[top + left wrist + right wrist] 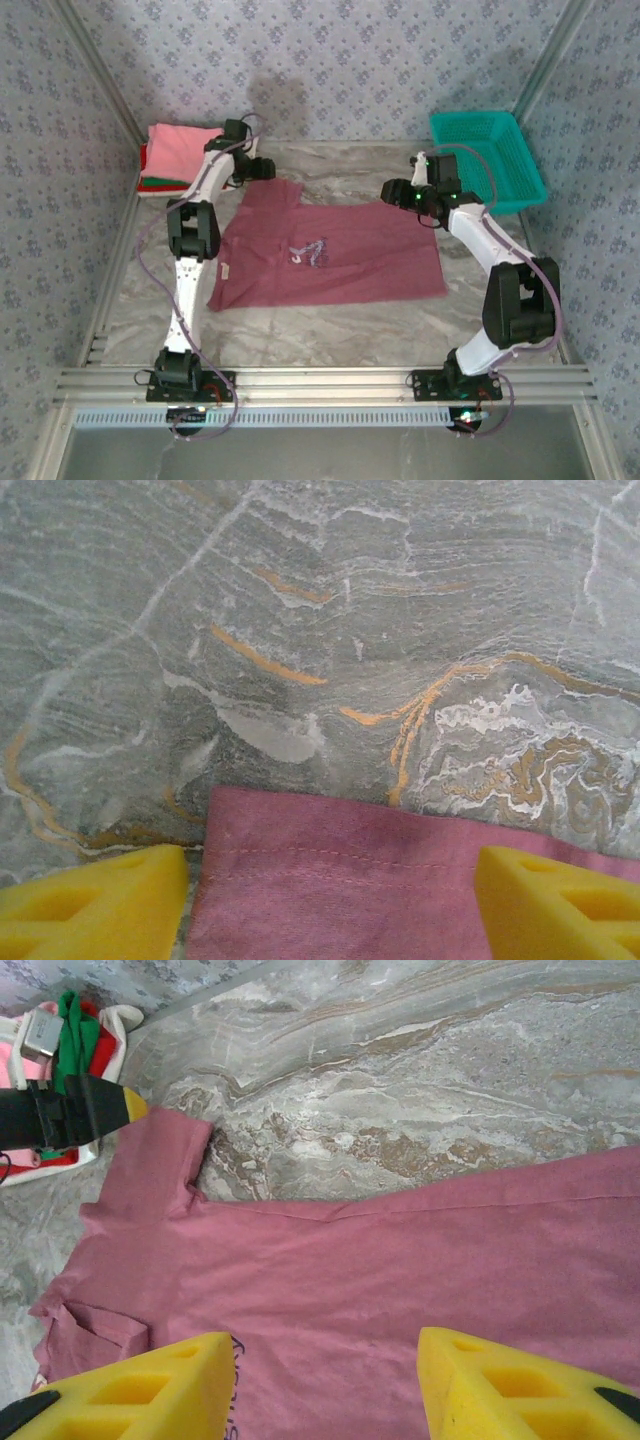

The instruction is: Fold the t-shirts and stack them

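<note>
Jaws on both grippers stand open and grip nothing: the left gripper (pixel 330 910) has the hemmed sleeve edge of the maroon shirt (pixel 300 865) lying flat between its yellow fingers (pixel 95 905), with bare marble table (pixel 320 630) beyond the tips, while the right gripper (pixel 325 1390) hangs over the shirt's body, cloth spread flat between and ahead of its fingers. A teal basket (pixel 490 160) sits off to the right of the right gripper, well apart, and the stack of folded shirts (pixel 180 155) lies near the left gripper's left side.

Lab booth: aluminium frame (pixel 320 381), wallpapered walls (pixel 350 60)
</note>
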